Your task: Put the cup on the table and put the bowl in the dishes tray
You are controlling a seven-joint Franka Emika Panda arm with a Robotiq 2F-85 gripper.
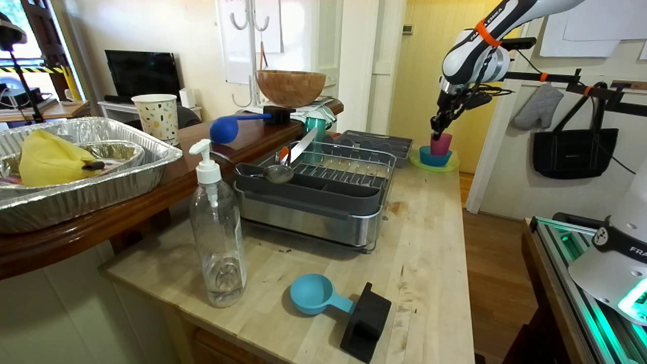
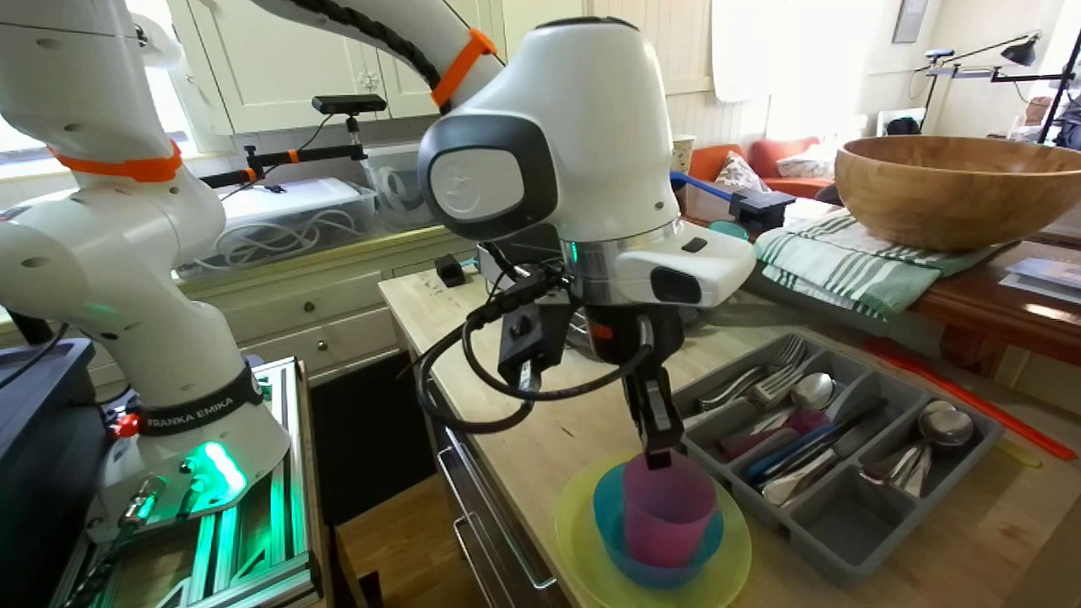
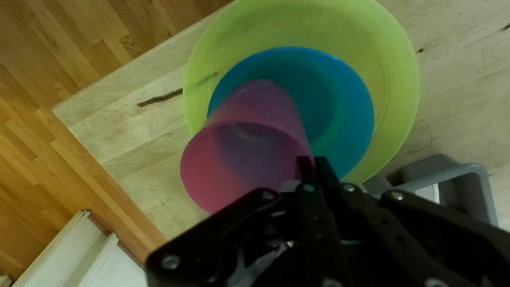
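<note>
The pink cup point(image 1: 441, 145) stands slightly tilted at the light-blue bowl point(image 1: 433, 159), its lower part inside the bowl's rim. Both also show in an exterior view, cup point(image 2: 667, 515) and bowl point(image 2: 610, 517). My gripper point(image 3: 314, 163) is shut on one side of the cup's wall, one finger inside and one outside. In the wrist view the cup point(image 3: 239, 163) leans over the bowl point(image 3: 346, 103). I cannot tell whether the cup's base touches the bowl. The dishes tray point(image 1: 313, 225) stands farther along the wooden table point(image 1: 424, 237), holding a few utensils.
A yellow-green plate point(image 2: 583, 515) lies under the bowl near the table's corner. A grey cutlery tray point(image 2: 849, 545) is close beside it. A clear pump bottle point(image 1: 217, 253) and a turquoise scoop point(image 1: 313, 293) with a black block point(image 1: 366, 323) stand at the opposite table end.
</note>
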